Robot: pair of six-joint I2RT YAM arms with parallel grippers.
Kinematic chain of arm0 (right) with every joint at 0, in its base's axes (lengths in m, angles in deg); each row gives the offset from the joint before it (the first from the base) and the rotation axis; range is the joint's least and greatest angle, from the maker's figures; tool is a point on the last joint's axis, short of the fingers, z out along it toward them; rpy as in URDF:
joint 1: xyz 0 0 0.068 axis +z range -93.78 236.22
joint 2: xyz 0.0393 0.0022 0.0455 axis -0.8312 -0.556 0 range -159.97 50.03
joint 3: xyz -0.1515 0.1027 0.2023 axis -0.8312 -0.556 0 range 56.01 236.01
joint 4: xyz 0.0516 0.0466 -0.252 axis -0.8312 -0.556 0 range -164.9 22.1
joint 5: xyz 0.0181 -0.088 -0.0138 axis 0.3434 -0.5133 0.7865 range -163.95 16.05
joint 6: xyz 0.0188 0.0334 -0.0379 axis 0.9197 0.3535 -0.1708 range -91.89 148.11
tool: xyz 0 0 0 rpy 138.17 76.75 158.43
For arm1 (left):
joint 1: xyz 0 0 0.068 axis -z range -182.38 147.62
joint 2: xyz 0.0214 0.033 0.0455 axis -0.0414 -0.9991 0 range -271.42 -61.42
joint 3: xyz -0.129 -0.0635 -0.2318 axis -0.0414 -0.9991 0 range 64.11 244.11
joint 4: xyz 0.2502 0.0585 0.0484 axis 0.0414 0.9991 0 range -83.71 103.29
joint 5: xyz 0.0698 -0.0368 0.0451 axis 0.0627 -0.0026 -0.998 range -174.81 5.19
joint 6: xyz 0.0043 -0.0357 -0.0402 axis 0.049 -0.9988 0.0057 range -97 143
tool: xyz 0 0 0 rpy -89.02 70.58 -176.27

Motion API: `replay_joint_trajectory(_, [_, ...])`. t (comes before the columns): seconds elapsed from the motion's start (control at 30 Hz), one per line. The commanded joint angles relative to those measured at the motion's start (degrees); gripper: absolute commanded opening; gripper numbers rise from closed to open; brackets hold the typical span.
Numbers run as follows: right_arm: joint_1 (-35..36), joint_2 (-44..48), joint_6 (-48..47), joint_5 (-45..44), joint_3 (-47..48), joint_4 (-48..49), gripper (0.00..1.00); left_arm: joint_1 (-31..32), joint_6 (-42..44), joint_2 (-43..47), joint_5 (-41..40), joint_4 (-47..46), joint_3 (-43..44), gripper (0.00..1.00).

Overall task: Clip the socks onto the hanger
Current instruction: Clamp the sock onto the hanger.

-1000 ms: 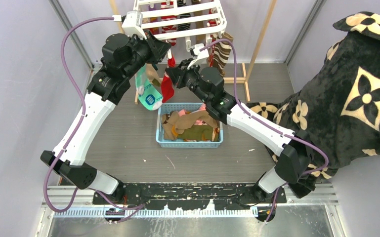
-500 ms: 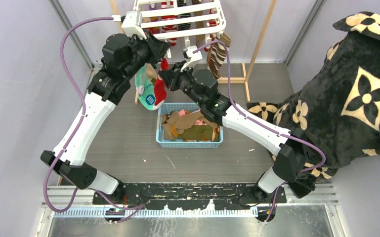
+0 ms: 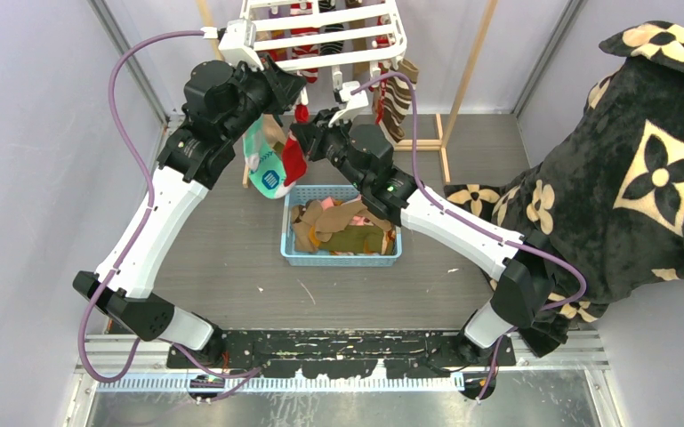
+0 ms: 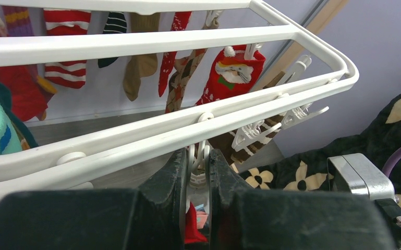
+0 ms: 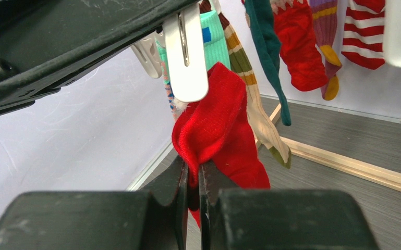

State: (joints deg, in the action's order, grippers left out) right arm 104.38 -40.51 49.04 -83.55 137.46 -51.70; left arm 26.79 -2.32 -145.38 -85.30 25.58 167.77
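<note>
Clearly the step in hand is feeding one sock into a clip. The right gripper (image 5: 192, 174) has its jaws pinched narrow on a fold of the red sock (image 5: 216, 122). The cloth bulges up above the fingertips and the rest hangs below them. Straight above those jaws hangs the white clip (image 5: 186, 57). Its lower end overlaps the sock's top edge in the right wrist view, but whether any cloth is inside the clip's mouth I cannot tell.

The left gripper (image 4: 198, 179) is closed narrow on the upper part of that clip, right under the near bar of the hanger (image 4: 151, 133) — judging by the pinch, it is squeezing the clip open.

To do this well, the right arm should lift the bulge straight up between the clip's lips, deep enough that a full fold is bitten and not only the fuzzy edge. The left jaws should hold their squeeze steady until the cloth is in, then ease off before the right jaws release. Letting go of the sock first risks dropping it into the blue basket (image 3: 342, 260) below, where more socks (image 3: 342, 227) lie. A mint-green sock (image 5: 216, 34) hangs just behind the clip — the lift should stay in front of it so only the red one is caught.
</note>
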Motion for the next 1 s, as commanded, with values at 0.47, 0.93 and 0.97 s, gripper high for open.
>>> replay_joint_trajectory(0.47, [0.1,2.4,0.2,-2.0,1.1,4.3,0.01,0.2,-0.3,1.7,-1.2,-2.2,0.9,0.00])
replay_joint_trajectory(0.93, [0.3,1.3,1.3,-1.3,2.8,5.9,0.01,0.2,-0.3,1.8,-1.6,-2.6,-0.1,0.00])
replay_joint_trajectory(0.97, [0.4,1.1,1.4,-1.3,3.0,6.1,0.01,0.2,-0.4,1.7,-1.5,-2.6,0.0,0.00])
